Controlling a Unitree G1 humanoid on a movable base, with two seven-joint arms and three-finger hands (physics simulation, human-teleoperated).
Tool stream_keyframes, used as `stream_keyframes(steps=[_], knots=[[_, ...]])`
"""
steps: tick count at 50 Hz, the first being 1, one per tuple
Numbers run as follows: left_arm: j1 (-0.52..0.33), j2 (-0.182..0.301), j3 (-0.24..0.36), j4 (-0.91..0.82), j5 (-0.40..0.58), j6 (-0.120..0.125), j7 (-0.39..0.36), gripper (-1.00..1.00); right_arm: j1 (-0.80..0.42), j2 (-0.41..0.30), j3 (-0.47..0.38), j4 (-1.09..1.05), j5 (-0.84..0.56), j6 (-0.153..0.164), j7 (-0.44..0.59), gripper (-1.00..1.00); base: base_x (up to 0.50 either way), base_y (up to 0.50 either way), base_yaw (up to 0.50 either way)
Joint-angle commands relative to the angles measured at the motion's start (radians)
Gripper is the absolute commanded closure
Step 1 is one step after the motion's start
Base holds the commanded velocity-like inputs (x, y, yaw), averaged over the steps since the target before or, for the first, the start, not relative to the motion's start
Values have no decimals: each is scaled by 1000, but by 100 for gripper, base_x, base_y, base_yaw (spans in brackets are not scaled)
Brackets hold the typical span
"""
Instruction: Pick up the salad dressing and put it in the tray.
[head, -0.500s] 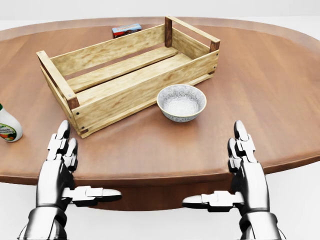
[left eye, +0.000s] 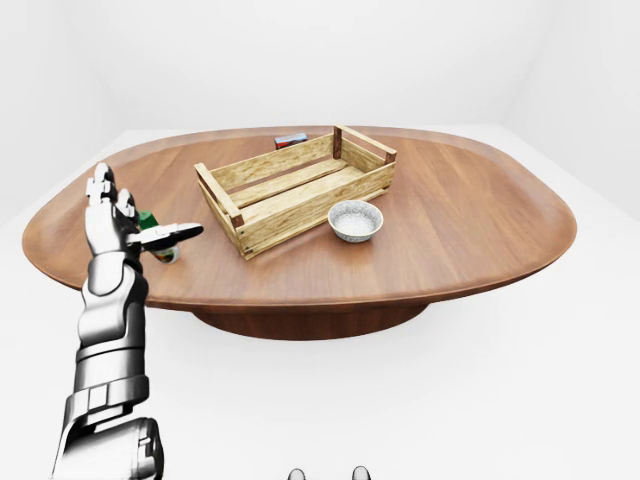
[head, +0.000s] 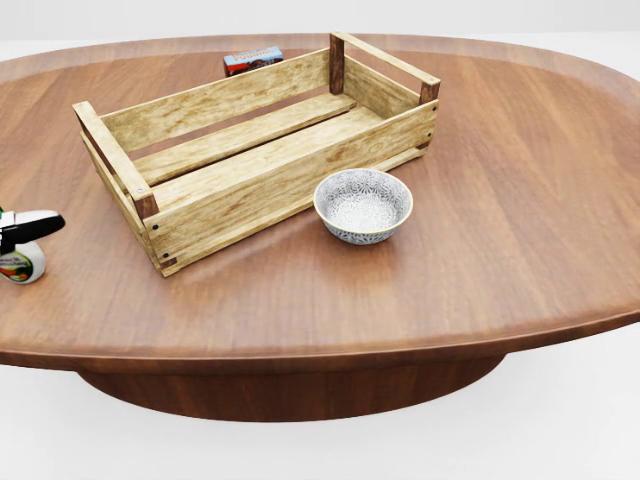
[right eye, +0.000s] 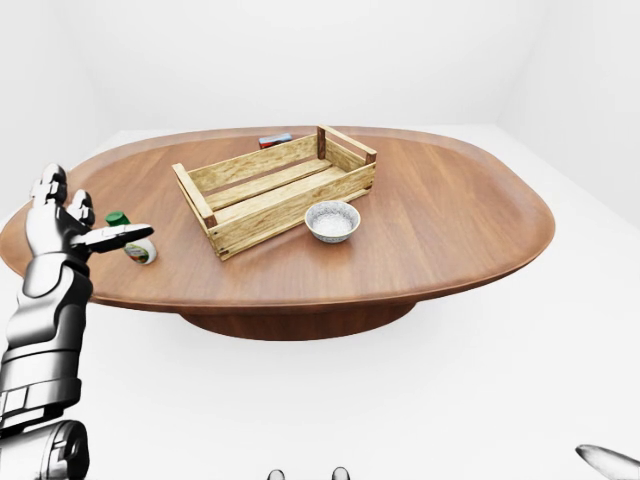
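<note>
One oval wooden bench (left eye: 480, 230) carries four items: one slatted wooden tray (left eye: 296, 190), one patterned bowl (left eye: 355, 220), one small red-and-blue box (head: 253, 60), and one salad dressing bottle (right eye: 133, 240). The tray sits near the middle of the bench, angled, with its open top up and nothing visible inside it. The bowl stands upright just beside the tray's long wall, toward the bottom right of the tray in the head view, and is not touching it. The box lies beyond the tray's other long wall, near the top of the head view. The salad dressing bottle, white with a green cap, stands upright on the bench surface well to the left of the tray, near the left rim of the bench; in the head view only its lower part shows at the left edge. The left hand (left eye: 120, 222) is raised at the left rim of the bench with its fingers (left eye: 100, 190) spread upward and its thumb extended sideways over the bottle; the hand is open and grips nothing. Whether the thumb touches the bottle cannot be determined. Of the right hand (right eye: 610, 459), only one pale tip shows at the bottom right corner of the right-eye view, and its state cannot be determined.
</note>
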Motion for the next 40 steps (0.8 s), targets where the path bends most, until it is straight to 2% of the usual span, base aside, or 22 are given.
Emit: stream_keyframes(steps=[1,3,5,9,11,13,14,15,20,24,30,35,40], knots=[[-155,161,52,255,-57,-63,31,-100,69,-21,-371,-98,164,0,63,-100,0,0,0],[-178,187,53,319,-66,-92,28,-100,59,-32,-371,-98,137,0,85,-100,2,25,0],[-188,202,50,350,-78,-105,25,-100,47,-49,-371,-98,33,0,104,-100,4,50,0],[-203,230,51,382,-91,-118,45,-100,36,-52,-371,-98,70,0,86,-100,4,50,0],[-214,243,54,402,-94,-135,69,-100,33,-44,-371,-98,70,0,85,-100,4,50,0],[-234,264,66,435,-113,-138,97,-100,29,-36,-371,-98,94,0,88,-100,4,50,0],[-251,284,74,471,-116,-157,122,-100,28,-31,-371,-98,86,0,88,-100,4,50,0],[-260,295,73,495,-118,-166,136,-100,24,-25,-371,-98,83,0,92,-100,4,50,0],[-300,359,82,584,-152,-166,197,-100,1,-6,-371,-98,39,0,126,-100,4,50,0],[-316,389,71,640,-174,-166,195,-100,-28,1,-365,-98,-14,0,154,-100,4,50,0],[-320,389,54,660,-185,-166,193,-100,-12,5,-291,-98,-60,0,157,-100,4,50,0],[-319,381,48,660,-187,-166,191,-100,44,3,-238,-98,18,0,148,-100,19,50,0],[-321,378,46,663,-187,-166,186,-100,71,6,-183,-98,-13,0,143,-100,29,47,0]])
